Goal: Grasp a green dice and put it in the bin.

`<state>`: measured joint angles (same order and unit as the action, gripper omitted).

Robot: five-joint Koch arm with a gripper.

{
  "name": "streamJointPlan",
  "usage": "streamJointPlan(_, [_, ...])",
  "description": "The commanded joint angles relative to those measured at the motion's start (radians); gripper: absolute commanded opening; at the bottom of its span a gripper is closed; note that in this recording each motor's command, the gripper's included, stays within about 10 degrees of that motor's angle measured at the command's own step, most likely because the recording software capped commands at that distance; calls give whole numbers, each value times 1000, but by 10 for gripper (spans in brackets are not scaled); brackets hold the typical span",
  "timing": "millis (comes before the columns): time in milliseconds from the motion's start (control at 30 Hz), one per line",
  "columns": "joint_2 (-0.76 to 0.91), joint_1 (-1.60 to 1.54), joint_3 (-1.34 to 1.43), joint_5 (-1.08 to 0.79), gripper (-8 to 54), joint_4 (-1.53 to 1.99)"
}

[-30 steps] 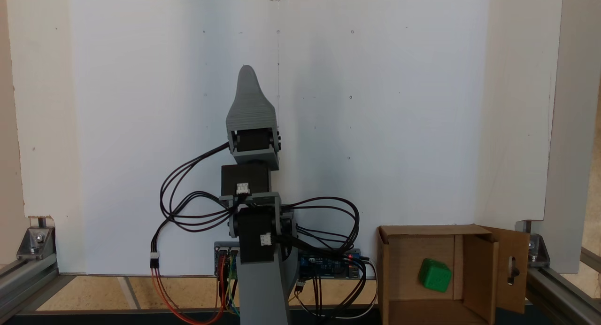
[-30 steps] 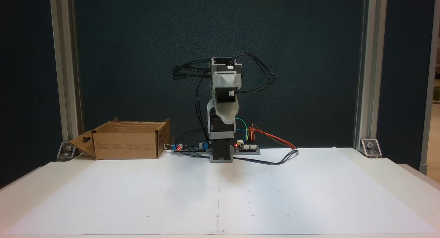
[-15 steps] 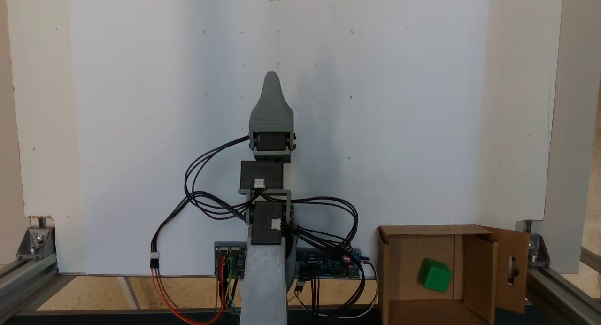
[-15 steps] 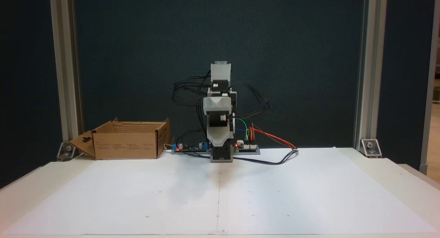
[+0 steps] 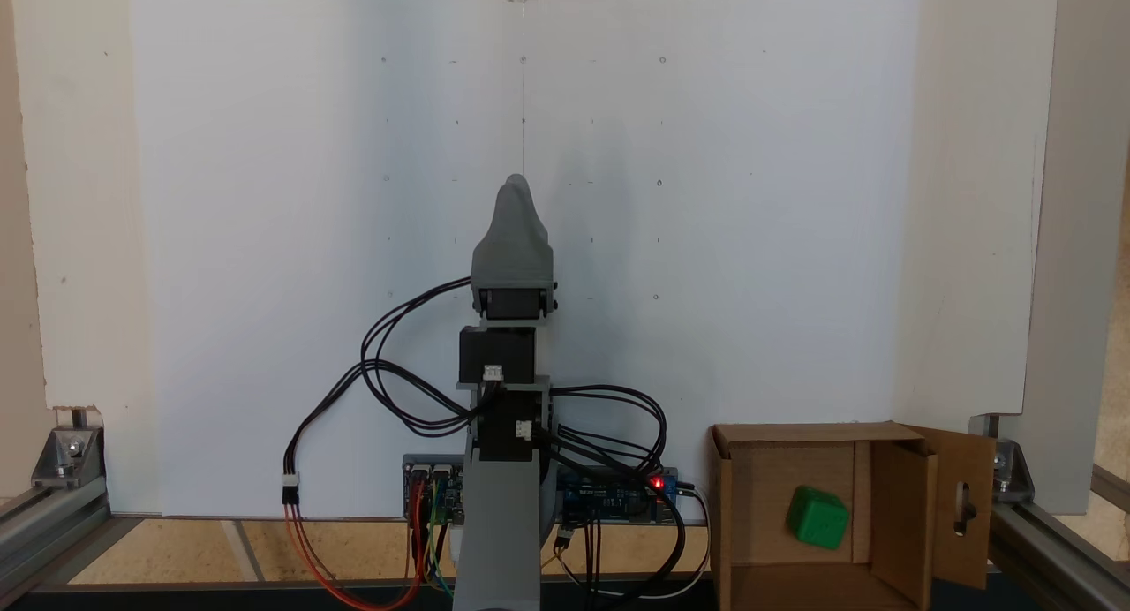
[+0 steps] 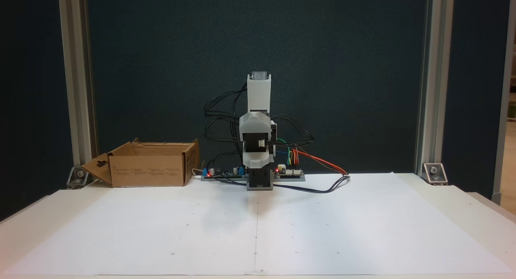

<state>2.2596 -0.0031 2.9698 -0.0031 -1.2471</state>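
The grey plastic pincer (image 5: 515,187) points out over the white paper sheet (image 5: 265,196). One tapered jaw covers the other in the fixed view from above, but the one from the front shows them apart, so it is part open. Nothing is seen held in it.

The small bright green plastic dice (image 5: 817,516) lies on the floor of the brown corrugated cardboard bin (image 5: 750,487), well apart from the pincer and behind it, beside the arm base. In that fixed view the bin sits right of the arm; its flap with the oblong handle cut-out (image 5: 964,505) stands open toward the aluminium frame rail (image 5: 1050,549).

Surrounding items:
- Black servo cables (image 5: 397,373) loop out on both sides of the arm joints, behind the pincer.
- Blue circuit boards (image 5: 609,496) with a lit red lamp lie at the arm base.
- Red and orange wires (image 6: 322,162) trail from the base.

Clearance: the sheet ahead of and beside the pincer carries only small printed marks. The bin's near wall is the closest obstacle, standing at the sheet's rear edge.

View differences: the bin (image 6: 147,168) appears left of the arm in a fixed view from the front, with its walls hiding its interior. That view shows the pincer (image 6: 256,164) folded low in front of the base, above the sheet (image 6: 363,230).
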Motion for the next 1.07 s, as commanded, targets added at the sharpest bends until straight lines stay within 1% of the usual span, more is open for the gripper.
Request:
streamJointPlan(0, [115,-2,8,-2,436,-165])
streamJointPlan(267, [115,2,158,-9,440,-474])
streamJointPlan(333, [115,2,158,-6,447,-474])
streamJointPlan(1033, [110,0,158,-6,447,-465])
